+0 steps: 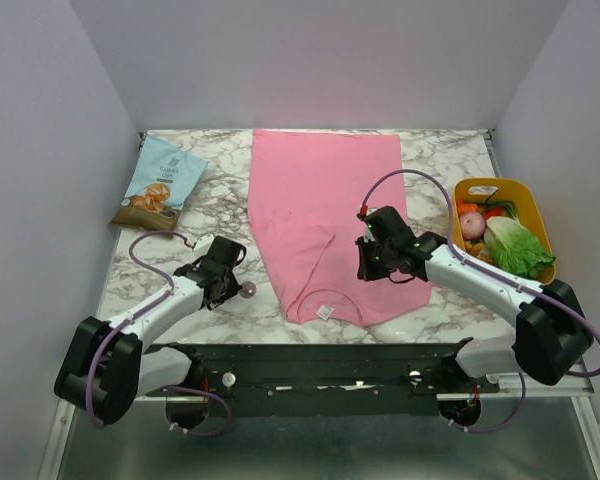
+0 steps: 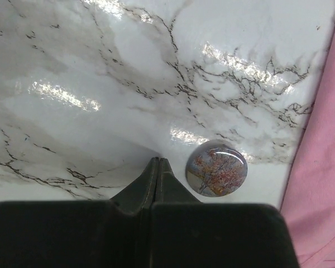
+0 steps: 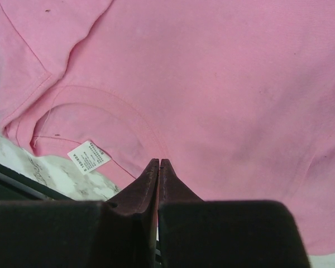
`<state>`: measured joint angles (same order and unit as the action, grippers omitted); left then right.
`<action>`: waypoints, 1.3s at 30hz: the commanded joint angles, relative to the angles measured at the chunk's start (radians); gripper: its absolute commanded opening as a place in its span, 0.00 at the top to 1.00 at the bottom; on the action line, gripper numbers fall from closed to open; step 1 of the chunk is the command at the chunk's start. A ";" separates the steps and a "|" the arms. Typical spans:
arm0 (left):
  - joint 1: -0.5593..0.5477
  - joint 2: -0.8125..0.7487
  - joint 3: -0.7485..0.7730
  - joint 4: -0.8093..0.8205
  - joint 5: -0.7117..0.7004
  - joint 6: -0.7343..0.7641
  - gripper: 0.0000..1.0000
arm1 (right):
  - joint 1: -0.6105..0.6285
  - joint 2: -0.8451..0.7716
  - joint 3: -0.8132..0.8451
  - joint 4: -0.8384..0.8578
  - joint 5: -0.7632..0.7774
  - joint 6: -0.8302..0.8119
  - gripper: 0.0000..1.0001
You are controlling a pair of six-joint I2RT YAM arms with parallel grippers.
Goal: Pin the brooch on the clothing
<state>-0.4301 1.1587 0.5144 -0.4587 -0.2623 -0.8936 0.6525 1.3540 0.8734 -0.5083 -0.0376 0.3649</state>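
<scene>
From above: one soft pink T-shirt [image 1: 320,200] lies flat on one marbled surface [image 1: 430,160], with one snack bag [image 1: 160,185] and one yellow basket [image 1: 480,184].

Left wrist: left claw [image 2: 158,163] pressed together, one round glossy brooch [image 2: 216,168] just right of its tips.

Right wrist: right claw [image 3: 159,163] pressed together over the T-shirt neckline.
</scene>
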 commanded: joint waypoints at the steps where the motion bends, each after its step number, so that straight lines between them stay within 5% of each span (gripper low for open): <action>1: 0.005 0.021 0.051 -0.041 -0.092 0.021 0.99 | -0.005 0.000 0.010 0.024 -0.015 -0.017 0.89; 9: 0.027 0.160 0.151 0.037 -0.068 0.088 0.72 | -0.005 -0.009 -0.007 0.024 -0.008 -0.012 0.90; 29: -0.059 0.331 0.168 0.111 0.103 0.139 0.64 | -0.005 0.004 -0.005 0.022 -0.008 -0.015 0.89; 39: -0.068 0.259 0.128 0.002 0.133 0.105 0.65 | -0.005 0.002 -0.004 0.017 -0.007 -0.017 0.89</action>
<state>-0.4850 1.4319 0.6960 -0.3172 -0.2134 -0.7578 0.6525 1.3540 0.8692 -0.4950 -0.0410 0.3645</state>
